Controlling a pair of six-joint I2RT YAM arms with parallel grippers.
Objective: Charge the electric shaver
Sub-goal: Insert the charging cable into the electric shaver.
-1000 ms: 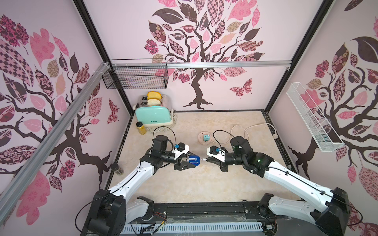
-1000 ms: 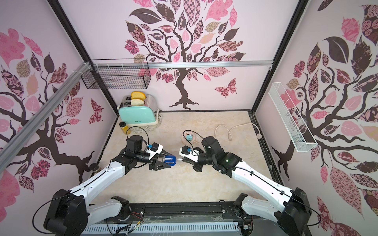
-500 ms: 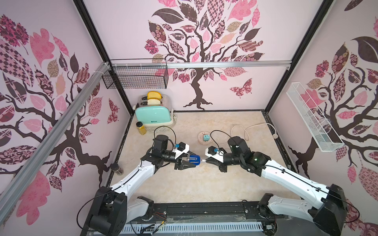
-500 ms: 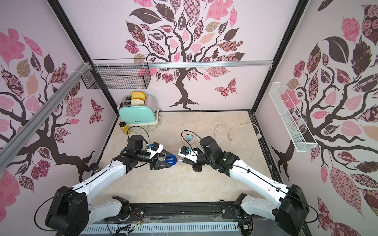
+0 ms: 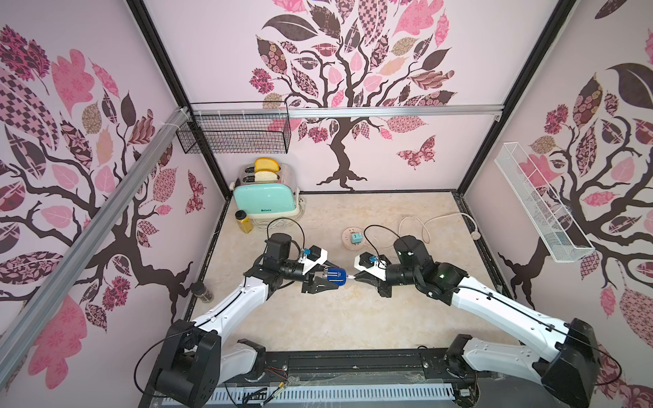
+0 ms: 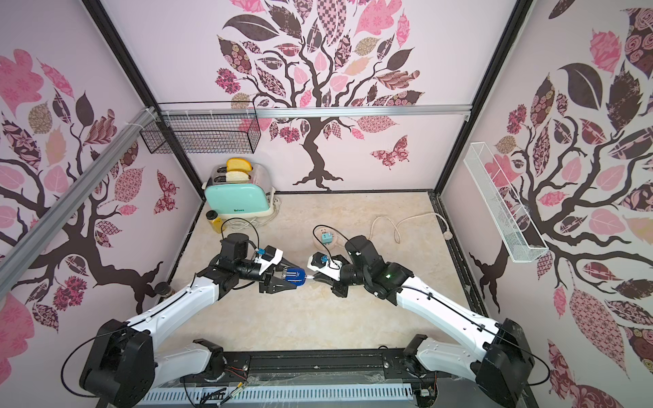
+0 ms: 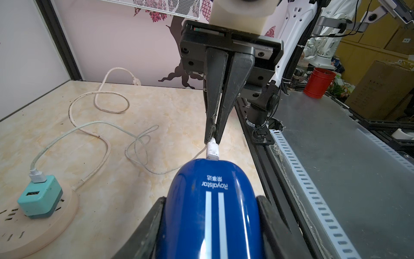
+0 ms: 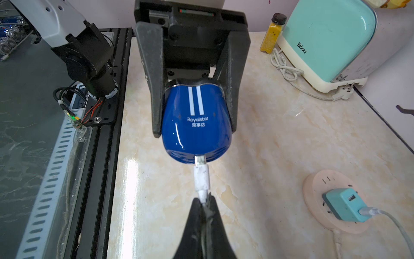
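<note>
Here we are at the desk (image 5: pixel 353 318), both arms meeting nose to nose just on the robot's side of the round pale-pink socket hub (image 5: pixel 346 234). The left gripper (image 5: pixel 328 278) has its jaws grasping the electric shaver (image 8: pixel 196 125), one black finger down each flank of that glossy blue body, the two white stripes and the brand lettering facing up. The shaver hangs clear of the desk, near the hub, its rounded end pointing at the right arm. And there is the right gripper (image 7: pixel 212 134), jaws clenched tight on the rear of a white cable plug (image 8: pixel 201 177), the plug in line with the shaver. The plug's metal tip meets the shaver's end, though how deep it sits I cannot tell from here. Follow the thin white cable (image 7: pixel 89 125) back: it loops across the desk to the teal plug adapter (image 8: pixel 342 203), which stands plugged into the hub. A thicker cream cord (image 5: pixel 424 222) snakes away from the hub toward the right wall. Farther from the hub, out beyond the left arm by the back wall, a mint toaster (image 5: pixel 265 201) carries two slices of bread, a small yellow bottle (image 5: pixel 243 221) just beside it.
</note>
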